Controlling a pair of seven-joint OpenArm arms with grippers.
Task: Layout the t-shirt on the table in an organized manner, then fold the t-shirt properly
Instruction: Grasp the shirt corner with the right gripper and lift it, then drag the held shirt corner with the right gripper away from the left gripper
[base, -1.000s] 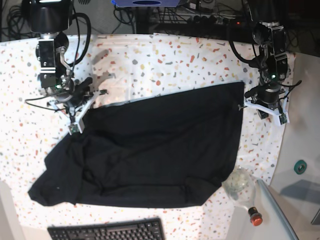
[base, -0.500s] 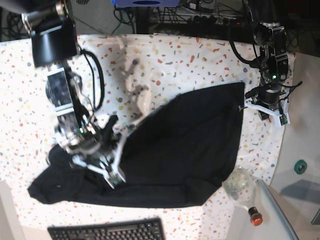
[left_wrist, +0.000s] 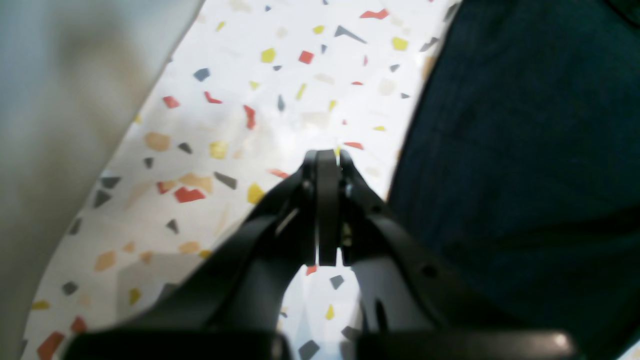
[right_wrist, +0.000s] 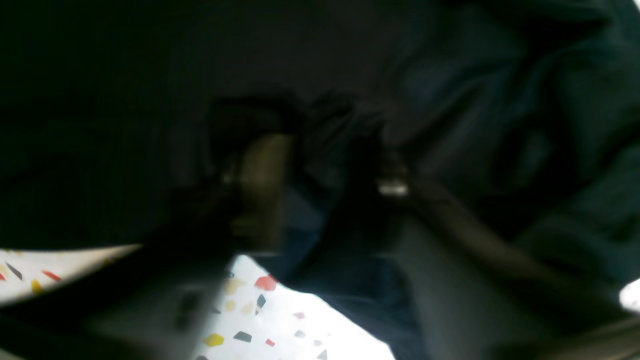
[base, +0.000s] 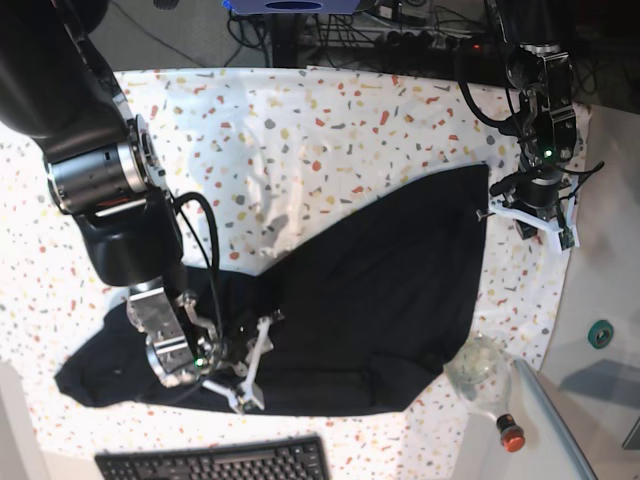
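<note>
Over the t-shirt (base: 380, 290), right end effector (base: 250, 375) newly lower.

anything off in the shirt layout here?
Yes. The t-shirt isn't flat: its upper corner is dragged diagonally down toward the right gripper near the keyboard, leaving the cloth bunched and wrinkled there. The left gripper is shut beside the shirt's edge, above bare table, holding nothing.

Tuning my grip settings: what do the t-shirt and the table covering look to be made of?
The t-shirt looks like soft, matte black knit fabric: it creases and bunches into folds, and the left wrist view shows a faint ribbed weave. The table seems clad in thin white cloth printed with red, yellow and grey flecks; slight wrinkles suggest textile, though a coated sheet is possible.
</note>
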